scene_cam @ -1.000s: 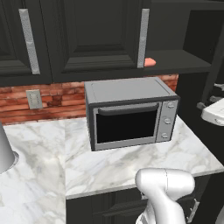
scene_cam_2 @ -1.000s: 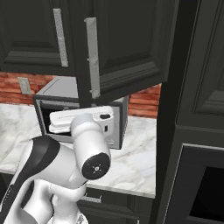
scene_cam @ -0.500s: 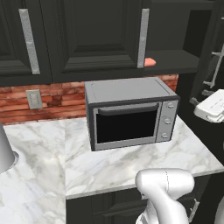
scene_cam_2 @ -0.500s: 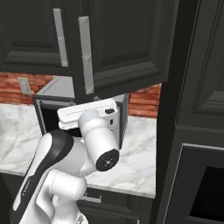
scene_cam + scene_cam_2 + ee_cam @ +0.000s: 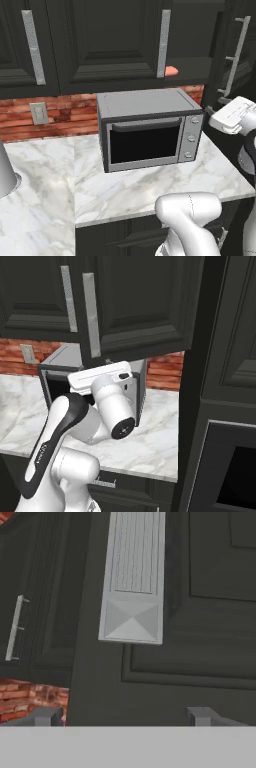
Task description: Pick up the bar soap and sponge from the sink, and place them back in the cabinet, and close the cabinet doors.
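The bar soap [image 5: 171, 71], a salmon-pink slab, lies on the dark shelf of the cabinet [image 5: 197, 65], just right of a shut door. The right cabinet door [image 5: 235, 30] stands ajar with its silver bar handle [image 5: 235, 55] showing. My gripper [image 5: 232, 115] hangs close in front of that door, below the handle. In the hand view the door panel [image 5: 200, 637] and the handle's lower end [image 5: 132, 587] loom close, and my gripper [image 5: 125, 717] is open with nothing between its fingertips [image 5: 202, 714]. From the right, my hand [image 5: 100, 378] sits under the door [image 5: 145, 301]. The sponge and the sink are out of view.
A grey microwave [image 5: 145, 130] stands on the white marble counter [image 5: 130, 190] under the cabinet, against a red brick wall [image 5: 60, 107] with an outlet. A tall dark oven column [image 5: 225, 406] rises at the right. A grey rounded object [image 5: 5, 175] sits at the left edge.
My hand has risen and shifted a little left, closer to the open door. That door's handle has edged left, as if the door swung slightly toward shut. The elbow has swung upward.
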### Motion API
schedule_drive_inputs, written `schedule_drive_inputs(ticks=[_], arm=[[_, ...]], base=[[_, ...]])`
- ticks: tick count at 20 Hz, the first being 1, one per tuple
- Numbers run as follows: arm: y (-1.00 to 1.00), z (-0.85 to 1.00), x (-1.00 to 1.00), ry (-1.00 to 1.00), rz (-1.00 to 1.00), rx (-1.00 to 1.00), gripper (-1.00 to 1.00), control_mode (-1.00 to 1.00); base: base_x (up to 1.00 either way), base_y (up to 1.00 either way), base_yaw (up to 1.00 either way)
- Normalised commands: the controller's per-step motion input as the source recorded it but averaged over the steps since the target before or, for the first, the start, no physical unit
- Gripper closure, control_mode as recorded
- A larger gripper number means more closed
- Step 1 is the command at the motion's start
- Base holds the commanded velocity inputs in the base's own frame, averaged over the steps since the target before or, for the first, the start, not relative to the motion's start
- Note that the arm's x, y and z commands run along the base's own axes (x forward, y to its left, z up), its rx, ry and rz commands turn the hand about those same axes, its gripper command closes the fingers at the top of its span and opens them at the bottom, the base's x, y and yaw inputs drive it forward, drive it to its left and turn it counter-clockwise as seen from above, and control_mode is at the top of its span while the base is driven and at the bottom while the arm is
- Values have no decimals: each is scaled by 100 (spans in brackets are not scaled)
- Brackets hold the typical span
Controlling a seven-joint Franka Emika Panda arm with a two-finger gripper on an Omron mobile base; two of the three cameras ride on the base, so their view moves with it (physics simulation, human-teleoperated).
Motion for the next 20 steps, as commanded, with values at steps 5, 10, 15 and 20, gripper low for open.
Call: schedule_drive_inputs(ticks=[5, 10, 15, 20], arm=[[0, 0, 49, 0, 0, 0, -100, -100], [0, 0, 50, 0, 0, 0, -100, -100], [0, 0, 59, 0, 0, 1, -100, -100], [-1, 0, 68, 0, 0, 3, -100, -100]], base=[[0, 0, 0], [0, 0, 0], [0, 0, 0], [0, 0, 0]])
